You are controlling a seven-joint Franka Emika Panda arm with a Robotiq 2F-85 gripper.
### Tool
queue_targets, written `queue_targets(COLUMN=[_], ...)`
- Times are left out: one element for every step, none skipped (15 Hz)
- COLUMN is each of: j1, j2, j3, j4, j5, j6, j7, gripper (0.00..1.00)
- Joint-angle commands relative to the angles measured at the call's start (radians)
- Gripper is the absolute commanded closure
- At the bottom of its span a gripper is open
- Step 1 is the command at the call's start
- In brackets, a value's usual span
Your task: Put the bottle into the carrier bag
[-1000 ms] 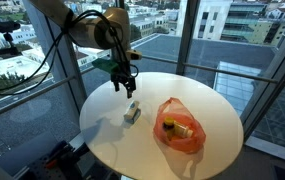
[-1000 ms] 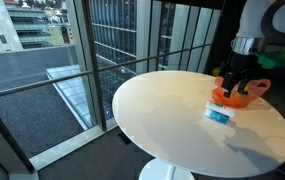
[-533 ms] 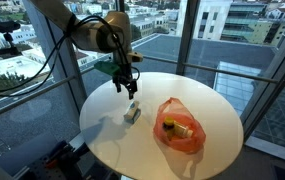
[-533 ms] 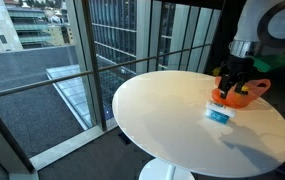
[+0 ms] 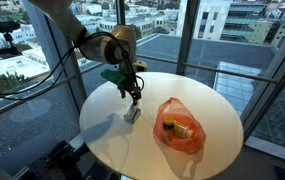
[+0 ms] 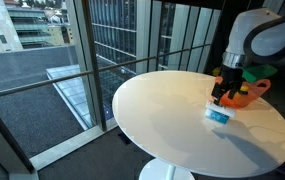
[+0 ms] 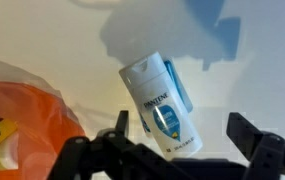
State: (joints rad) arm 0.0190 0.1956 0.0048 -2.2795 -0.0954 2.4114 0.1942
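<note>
Your end effector hangs just above the small white plastic bottle with the blue label, its jaws spread wide and holding nothing. In the wrist view you see that bottle lying on a blue item on the round white tabletop, slanted across the frame. Its lower end reaches in between the two dark fingers, closer to the one on the frame's left. The crumpled orange plastic carrier bag lies on the tabletop near the bottle but apart from it, and a yellow item shows inside. In both exterior views the bottle lies outside the bag, directly under the end effector.
</note>
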Motion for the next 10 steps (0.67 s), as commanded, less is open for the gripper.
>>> queue_targets(j1=[0.007, 0.008, 0.009, 0.011, 0.013, 0.015, 0.017, 0.019, 0.022, 0.024], j2=[0.069, 0.082, 0.094, 0.105, 0.116, 0.125, 0.134, 0.141, 0.148, 0.155], j3=[-0.021, -0.025, -0.028, -0.031, -0.034, -0.036, -0.038, -0.040, -0.042, -0.044], j4=[0.065, 0.075, 0.084, 0.092, 0.099, 0.104, 0.108, 0.111, 0.114, 0.116], j5=[-0.020, -0.019, -0.019, -0.021, -0.023, -0.023, -0.024, -0.023, -0.024, -0.025], j6=[0.003, 0.002, 0.001, 0.001, 0.002, 0.001, 0.001, 0.001, 0.001, 0.001], j7=[0.010, 0.010, 0.010, 0.011, 0.013, 0.012, 0.012, 0.011, 0.012, 0.014], gripper=[0.00, 0.00, 0.00, 0.00, 0.00, 0.00, 0.00, 0.00, 0.00, 0.00])
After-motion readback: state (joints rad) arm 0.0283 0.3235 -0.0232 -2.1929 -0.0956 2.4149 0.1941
